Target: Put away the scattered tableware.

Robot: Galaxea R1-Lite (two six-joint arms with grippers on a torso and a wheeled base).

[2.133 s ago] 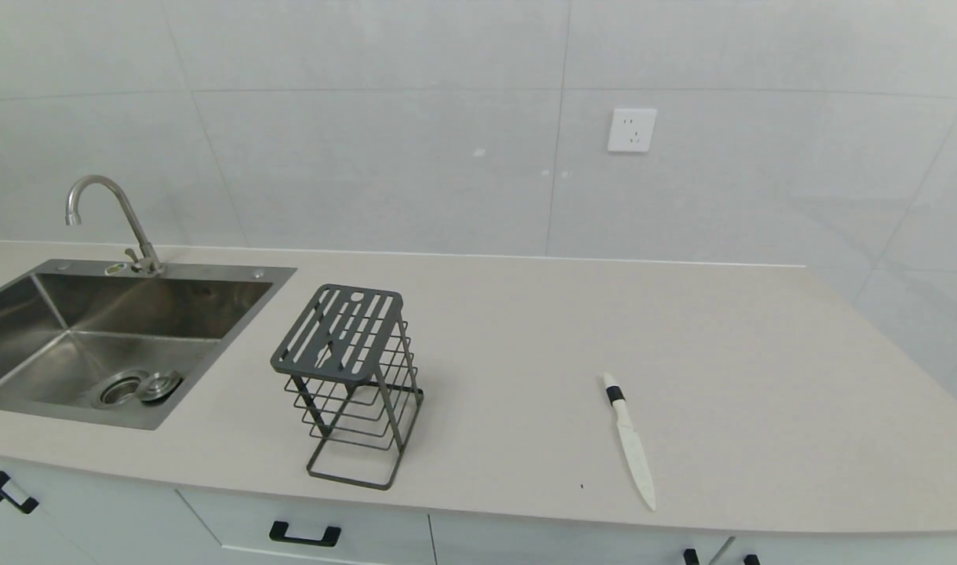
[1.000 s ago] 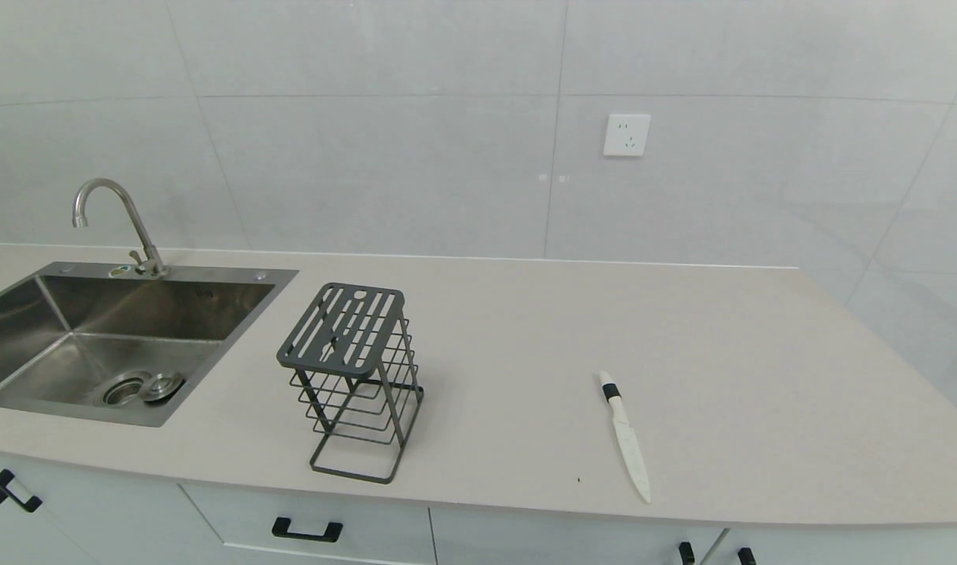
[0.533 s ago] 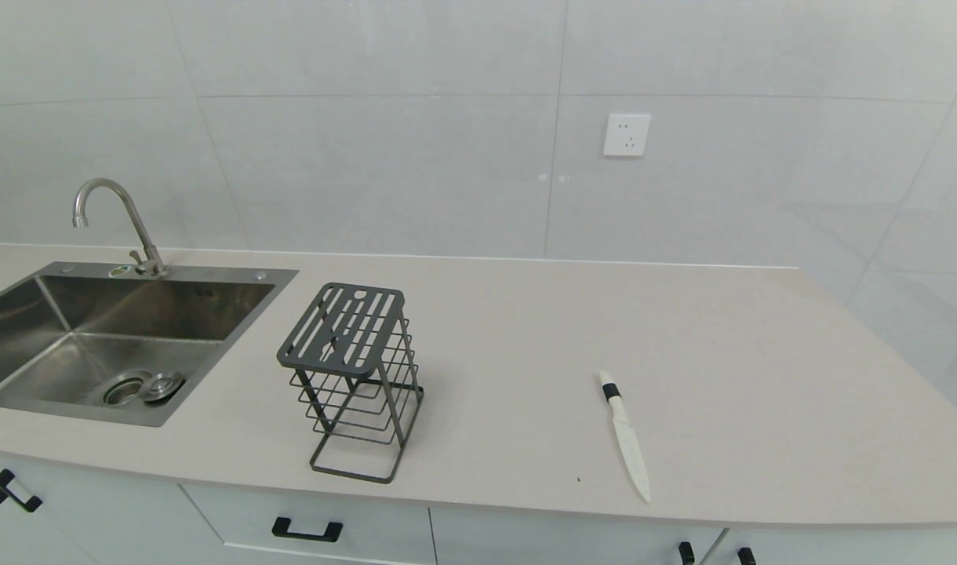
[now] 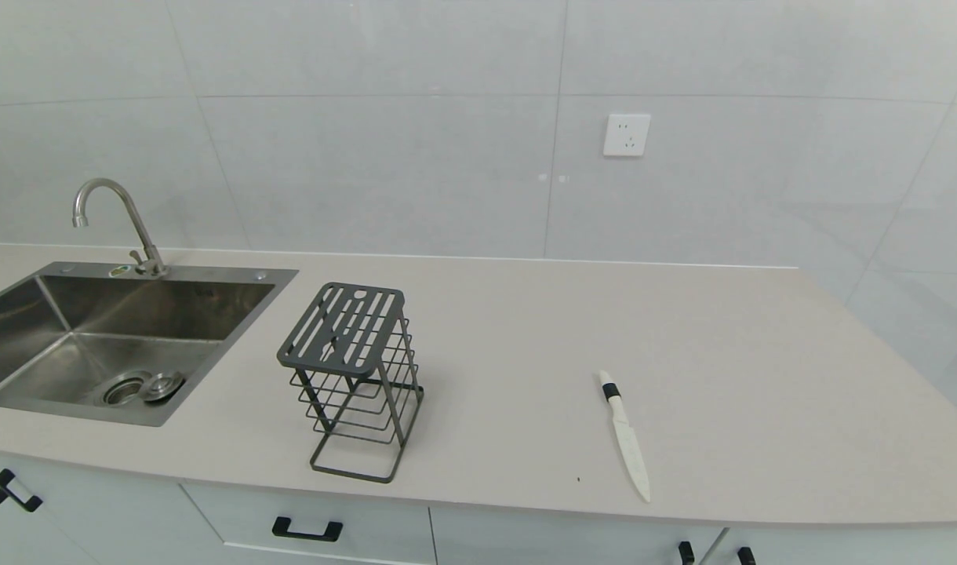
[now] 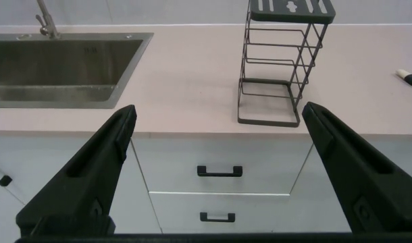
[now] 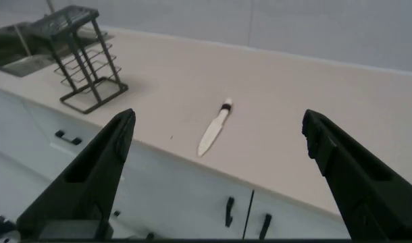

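One long pale countertop (image 4: 525,337) carries all that we describe, running along a tiled wall above white drawers with black handles (image 4: 306,532). At its left end a steel sink (image 4: 165,273) is sunk into it, with a curved faucet (image 4: 136,227) at the back rim. Just right of the sink stands the dark wire knife rack (image 4: 343,328), upright, its slotted top plate bare. We find the left gripper (image 5: 219,111) off the counter's front edge, facing the drawers, its fingers spread wide and holding nothing; the rack stands beyond it on the counter, framed between those fingers. The right gripper (image 6: 219,116) is likewise released and holds nothing, also short of the front edge. The white knife (image 4: 624,435) lies flat on the counter well to the right of the rack and well apart from both claws. From the right wrist it shows between the parted fingers, touching neither. Its black-banded handle points toward the wall, its tip toward the front edge. Smallest, a white wall outlet (image 4: 627,134) sits above.
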